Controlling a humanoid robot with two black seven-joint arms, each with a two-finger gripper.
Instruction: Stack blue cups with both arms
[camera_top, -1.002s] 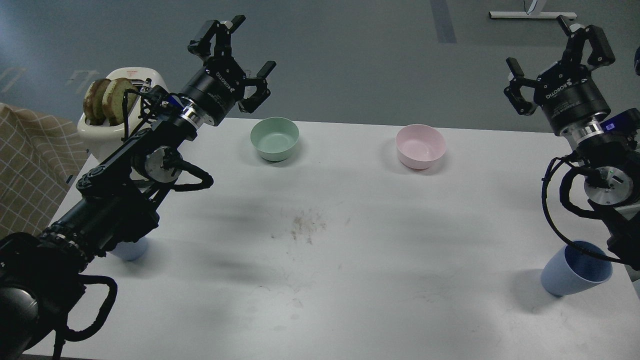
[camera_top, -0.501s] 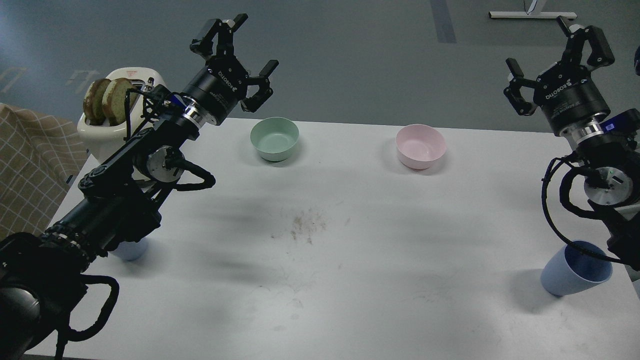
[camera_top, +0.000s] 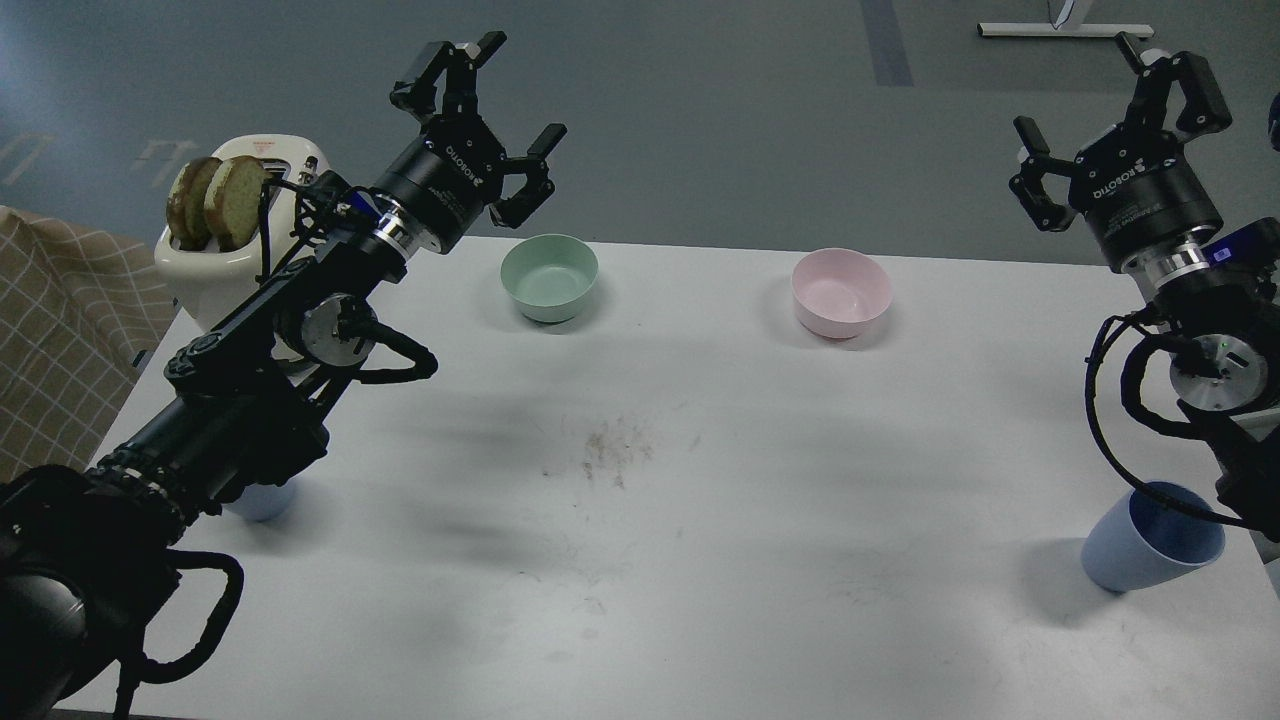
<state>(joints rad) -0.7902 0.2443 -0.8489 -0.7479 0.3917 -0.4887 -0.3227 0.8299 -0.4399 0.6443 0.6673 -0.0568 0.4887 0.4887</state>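
Step in hand: pre-reach, neither cup held.
- Right blue cup (camera_top: 1150, 540): upright, well below right gripper (camera_top: 1115, 110), jaws spread.
- Left blue cup (camera_top: 260, 498): mostly hidden under the arm, well below left gripper (camera_top: 490, 110), jaws spread.

Next, by judgement: lower each gripper onto its cup.

You've got one pale blue cup (camera_top: 1150, 540) standing upright at the table's right edge, darker blue inside. The other cup (camera_top: 262, 498) sits far left, mostly hidden under your left arm.
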